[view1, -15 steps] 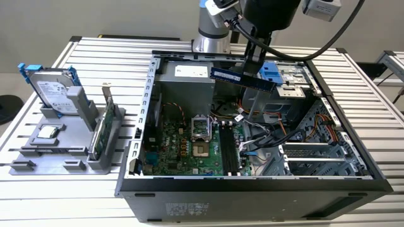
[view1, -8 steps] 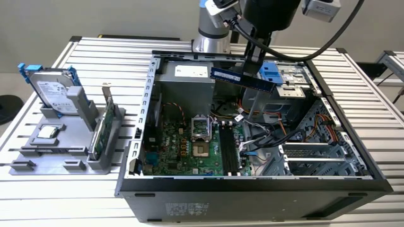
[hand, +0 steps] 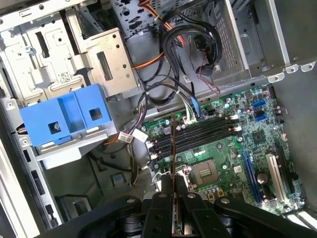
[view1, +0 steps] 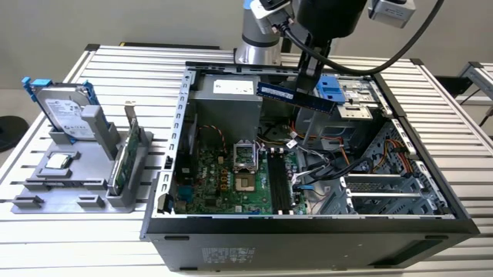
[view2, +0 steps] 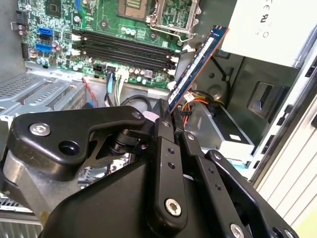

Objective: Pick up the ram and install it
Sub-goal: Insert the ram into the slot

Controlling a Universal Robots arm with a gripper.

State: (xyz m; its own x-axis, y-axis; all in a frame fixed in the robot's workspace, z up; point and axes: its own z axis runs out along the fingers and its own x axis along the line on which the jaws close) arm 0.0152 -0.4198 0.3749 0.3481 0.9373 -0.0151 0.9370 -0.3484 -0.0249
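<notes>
Ram (view1: 277, 91) pinched in the gripper (view1: 306, 99), fingers (view1: 311, 72) closed on its two flat faces somewhat off its middle, longer part toward the exterior view's left. Long edge roughly level, sloping a little down toward the exterior view's right, one end sticking out on each side of the fingers. Held in the air over the far part of the open computer case (view1: 308, 231), close to the blue plastic bracket (view1: 331, 91) and well clear of the motherboard (view1: 223, 184) on the case floor. Not seated: apart from the black slots (view1: 279, 186), open space between. In the second wrist view, ram (view2: 198, 64) sticking out past the gripper (view2: 171, 115) at a slant, bluish face with a pale label toward the camera, black slots (view2: 124, 49) beyond it on the motherboard. In the first wrist view, ram (hand: 173, 148) seen edge-on as a thin line leading out from the gripper (hand: 174, 202), crossing over the slots (hand: 193, 136) and passing beside the processor socket (hand: 205, 172). Off to the exterior view's left, on the slatted table (view1: 77, 242), grey holder (view1: 69, 184) with the silver hard drive (view1: 66, 112) and the green card (view1: 127, 156) standing in it, well apart from the gripper.
</notes>
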